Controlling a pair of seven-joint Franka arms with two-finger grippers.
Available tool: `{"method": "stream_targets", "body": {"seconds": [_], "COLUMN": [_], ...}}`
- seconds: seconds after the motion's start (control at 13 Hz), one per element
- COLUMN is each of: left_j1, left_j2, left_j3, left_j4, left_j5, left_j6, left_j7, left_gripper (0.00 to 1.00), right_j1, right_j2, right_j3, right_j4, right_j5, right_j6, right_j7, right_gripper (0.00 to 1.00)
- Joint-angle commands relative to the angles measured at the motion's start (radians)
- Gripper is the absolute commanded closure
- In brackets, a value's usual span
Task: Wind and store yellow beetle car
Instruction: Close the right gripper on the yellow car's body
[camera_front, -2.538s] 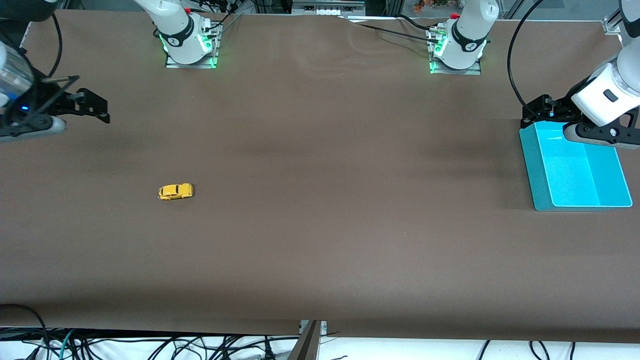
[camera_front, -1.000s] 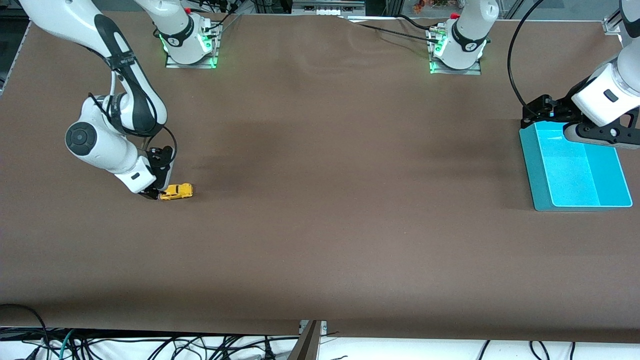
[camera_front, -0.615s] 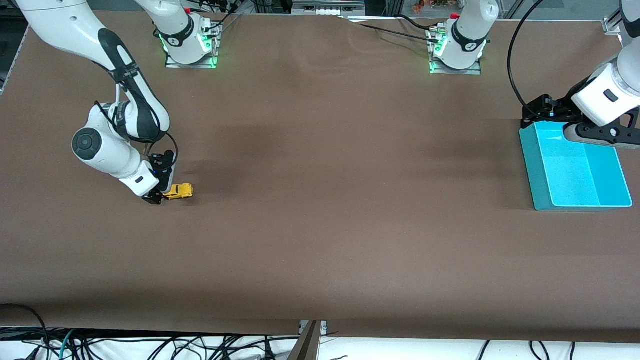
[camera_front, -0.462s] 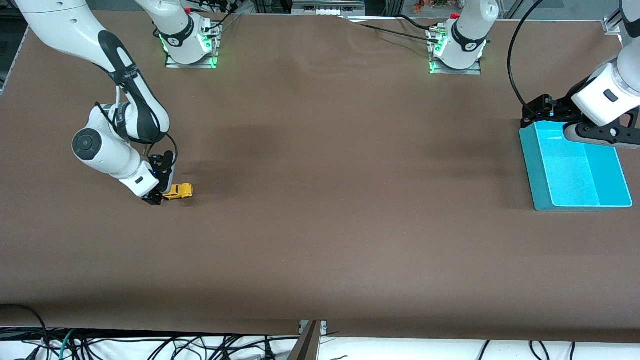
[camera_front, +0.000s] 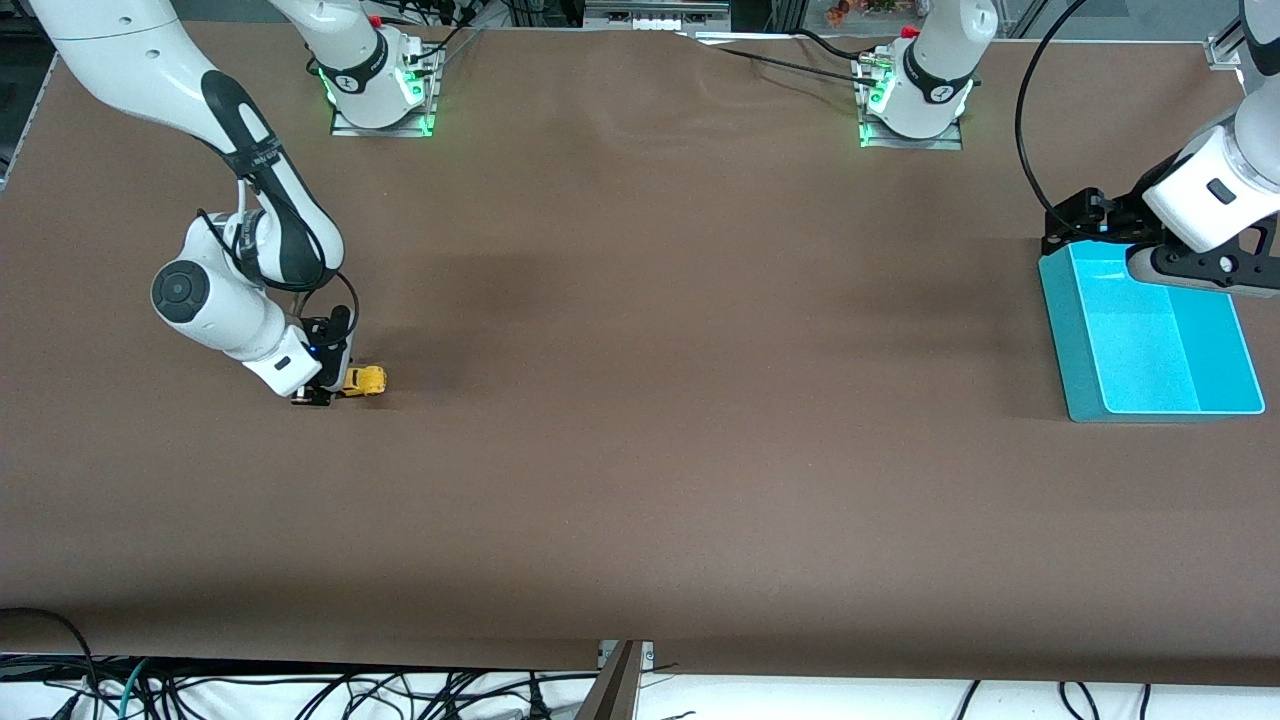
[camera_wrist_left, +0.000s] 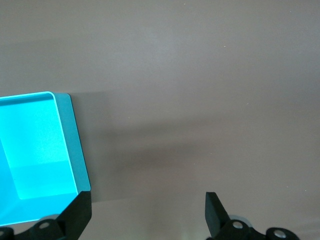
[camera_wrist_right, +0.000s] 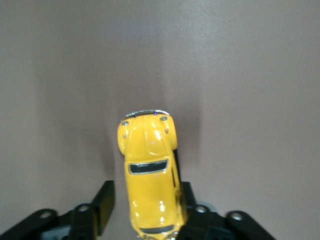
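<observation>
The yellow beetle car (camera_front: 366, 380) stands on the brown table toward the right arm's end. My right gripper (camera_front: 330, 390) is down at the table with its jaws around the car's rear. In the right wrist view the car (camera_wrist_right: 150, 170) lies between the fingers of the right gripper (camera_wrist_right: 146, 200). One finger touches its side, and a thin strip of table shows between the car and the other finger (camera_wrist_right: 105, 205). My left gripper (camera_front: 1070, 225) waits open and empty over the edge of the turquoise bin (camera_front: 1060, 330). In the left wrist view the left gripper (camera_wrist_left: 148, 210) has only table between its fingers.
The turquoise bin (camera_wrist_left: 75, 150) stands empty at the left arm's end of the table. Both arm bases (camera_front: 380, 90) (camera_front: 915, 100) stand along the table's edge farthest from the front camera. Cables hang below the table's near edge (camera_front: 300, 690).
The right arm came in from the table's end and dropped over the car's rear. Its jaws have narrowed around the car in the last half second. The left arm has not moved.
</observation>
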Motion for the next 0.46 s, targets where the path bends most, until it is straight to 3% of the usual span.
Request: {"method": "stream_targets", "body": {"seconds": [0.0,0.15,0.38], "left_j1": [0.003,0.003,0.003], "left_j2": [0.012,0.012,0.012], "left_j3": [-0.005,-0.007,-0.007], "left_j4": [0.031,0.031,0.031], "left_j5": [0.024,0.024,0.024], "left_j6": [-0.024,-0.024,-0.024], "left_j7": [-0.004,-0.004,-0.004], "left_gripper": [0.00,0.00,0.00], "right_j1": [-0.010,-0.010,-0.010], "right_j2": [0.005,0.000,-0.010], "right_j3": [0.012,0.021,0.037], "right_j4": [0.009,0.009,0.008], "right_j5": [-0.005,-0.005,0.000], "right_j6": [0.006,-0.002,-0.006], "right_j7": [-0.013,-0.027,-0.107], "right_gripper": [0.77,0.89,0.89]}}
